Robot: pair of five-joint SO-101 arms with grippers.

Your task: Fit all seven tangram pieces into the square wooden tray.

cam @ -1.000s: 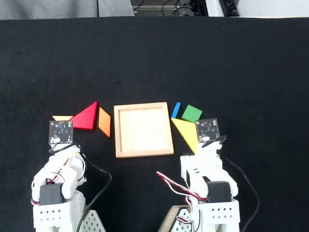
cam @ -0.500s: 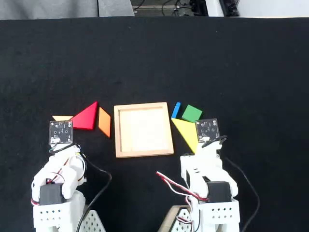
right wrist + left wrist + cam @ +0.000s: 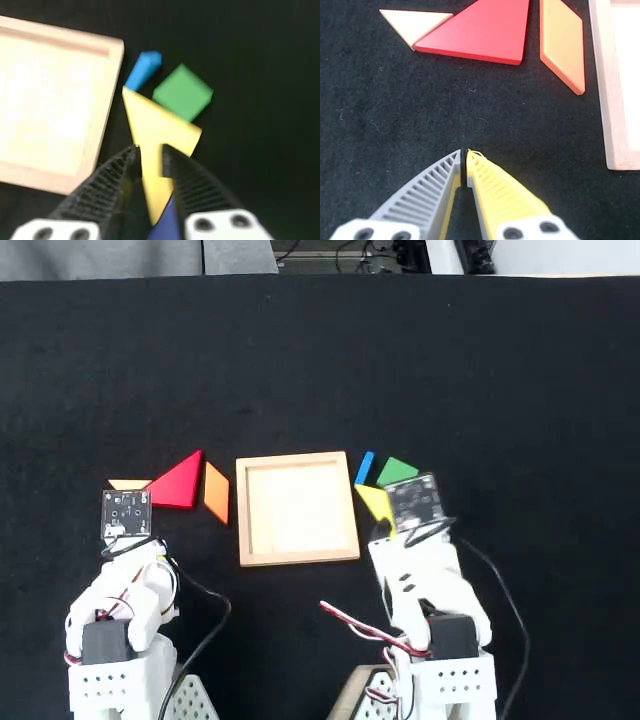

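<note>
The square wooden tray (image 3: 298, 508) lies with nothing in it at the table's middle. On its left are a cream triangle (image 3: 128, 484), a red triangle (image 3: 180, 482) and an orange parallelogram (image 3: 216, 492). On its right lie a blue piece (image 3: 364, 467), a green square (image 3: 397, 472) and a yellow triangle (image 3: 376, 500). My right gripper (image 3: 150, 150) hovers over the yellow triangle (image 3: 160, 127), open a little, straddling its long point. A dark blue piece (image 3: 165, 225) peeks out under it. My left gripper (image 3: 466, 152) is shut, short of the red triangle (image 3: 490, 30).
Black cloth covers the table, with wide bare room beyond the tray. The tray's rim (image 3: 607, 90) runs close beside the orange parallelogram (image 3: 561, 42). The blue piece (image 3: 144, 69) nearly touches the tray's corner (image 3: 114, 47). Both arm bases stand at the near edge.
My right arm has swung toward the tray and now covers more of the yellow triangle. The left arm and all the pieces have stayed where they were.
</note>
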